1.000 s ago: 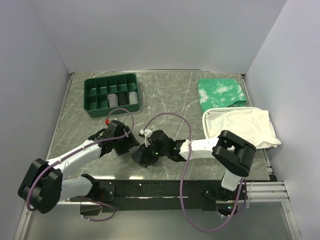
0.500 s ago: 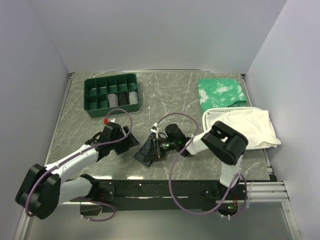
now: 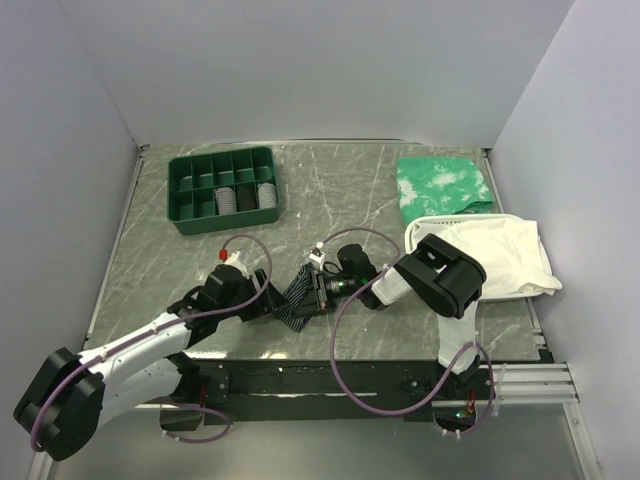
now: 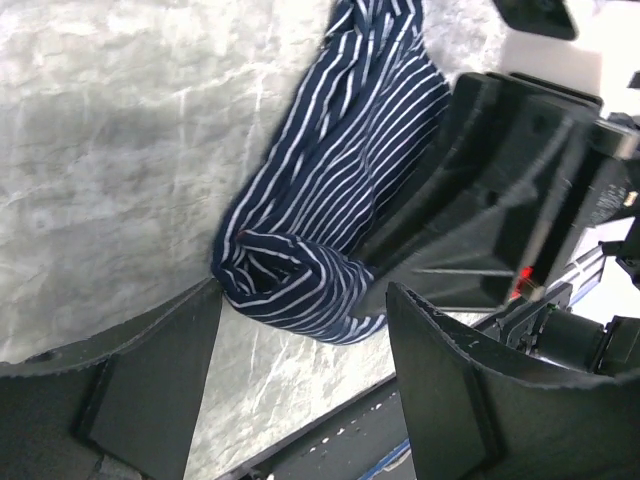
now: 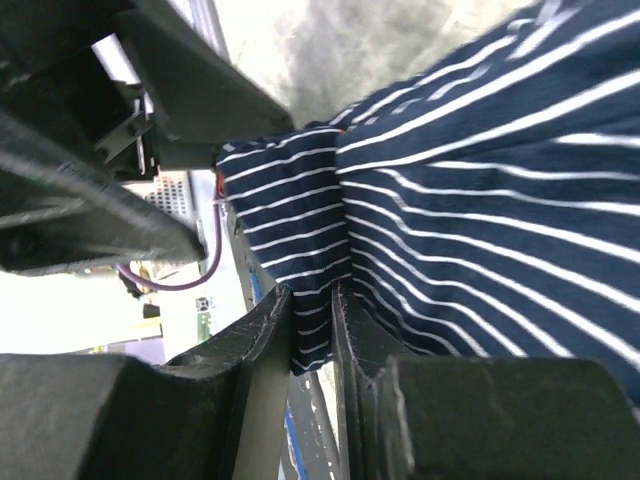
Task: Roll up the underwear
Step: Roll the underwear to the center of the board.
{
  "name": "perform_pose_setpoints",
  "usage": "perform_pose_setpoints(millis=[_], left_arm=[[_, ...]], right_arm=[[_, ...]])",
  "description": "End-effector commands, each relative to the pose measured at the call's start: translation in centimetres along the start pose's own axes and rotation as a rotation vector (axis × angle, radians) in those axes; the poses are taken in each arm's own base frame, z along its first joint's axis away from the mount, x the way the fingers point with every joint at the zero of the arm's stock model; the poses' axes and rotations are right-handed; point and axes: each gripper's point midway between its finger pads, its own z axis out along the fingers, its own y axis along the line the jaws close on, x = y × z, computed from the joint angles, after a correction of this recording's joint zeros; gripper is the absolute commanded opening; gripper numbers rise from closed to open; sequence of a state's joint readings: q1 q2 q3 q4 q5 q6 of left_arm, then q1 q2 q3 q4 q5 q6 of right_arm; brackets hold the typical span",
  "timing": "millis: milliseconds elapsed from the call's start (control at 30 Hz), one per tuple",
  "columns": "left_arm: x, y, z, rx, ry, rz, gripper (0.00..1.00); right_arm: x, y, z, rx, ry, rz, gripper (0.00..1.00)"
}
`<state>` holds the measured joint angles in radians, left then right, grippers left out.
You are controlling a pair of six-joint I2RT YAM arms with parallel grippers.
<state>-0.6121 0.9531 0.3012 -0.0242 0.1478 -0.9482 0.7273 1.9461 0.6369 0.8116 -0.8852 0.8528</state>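
The underwear [image 3: 294, 298] is a navy garment with thin white stripes, lying near the table's front edge. Its rolled end [image 4: 290, 283] shows in the left wrist view, and striped fabric [image 5: 450, 200] fills the right wrist view. My right gripper [image 5: 312, 305] is shut on a fold of the underwear, its two fingers pinching the cloth; from above, the right gripper [image 3: 313, 291] points left at the garment. My left gripper [image 4: 300, 340] stands open, its fingers [image 4: 165, 360] on either side of the rolled end, the left one touching it. From above, the left gripper [image 3: 262, 308] sits just left of the garment.
A green compartment tray [image 3: 222, 188] with rolled items stands at the back left. A green-and-white mottled cloth [image 3: 442, 186] and a white cloth in a white basket [image 3: 480, 255] lie at the right. The table's front edge [image 3: 330, 358] is close below the grippers.
The left arm has swung down and right toward the garment's rolled end. The right gripper has shifted right and turned, and more of the underwear shows.
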Motion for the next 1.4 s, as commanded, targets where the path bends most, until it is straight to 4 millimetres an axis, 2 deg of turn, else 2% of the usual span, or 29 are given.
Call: perform_pose_setpoints(millis=[0, 200, 400, 767, 967, 1000, 1100, 1200, 1233, 1367], left_arm=[[-0.9, -0.6, 0.3, 0.020, -0.069, 0.011, 0.72], [0.0, 0.9, 0.6, -0.026, -0.064, 0.003, 0.69], [0.0, 2.1, 0.8, -0.071, -0.080, -0.006, 0.68], [-0.6, 1.8, 1.9, -0.060, -0.132, -0.050, 0.68], [0.4, 3.0, 3.0, -0.115, -0.105, -0.064, 0.62], [0.9, 3.5, 3.2, -0.136, -0.091, -0.067, 0.57], [1.7, 4.5, 3.5, -0.178, -0.074, -0.075, 0.47], [2.0, 4.8, 3.6, -0.195, -0.066, -0.075, 0.40], [2.1, 4.9, 3.6, -0.205, -0.060, -0.074, 0.40], [1.8, 4.5, 3.6, -0.214, -0.061, -0.053, 0.40]], right_arm=[[-0.4, -2.7, 0.3, 0.098, -0.013, 0.068, 0.26], [-0.6, -3.9, 0.1, 0.141, -0.024, 0.132, 0.27], [-0.7, -3.8, 0.2, 0.139, -0.018, 0.134, 0.27], [-0.7, -3.5, 0.3, 0.120, -0.009, 0.123, 0.29], [-0.7, -2.3, 0.1, 0.077, -0.010, 0.097, 0.32], [-0.7, -2.1, 0.0, 0.069, -0.013, 0.089, 0.32], [-0.9, -1.1, -0.3, 0.044, -0.023, 0.062, 0.36], [-1.3, 0.4, -0.8, 0.016, -0.042, 0.019, 0.47], [-1.5, 0.6, -1.0, 0.016, -0.052, 0.009, 0.53], [-2.4, 1.7, -2.5, 0.094, -0.131, -0.057, 0.62]])
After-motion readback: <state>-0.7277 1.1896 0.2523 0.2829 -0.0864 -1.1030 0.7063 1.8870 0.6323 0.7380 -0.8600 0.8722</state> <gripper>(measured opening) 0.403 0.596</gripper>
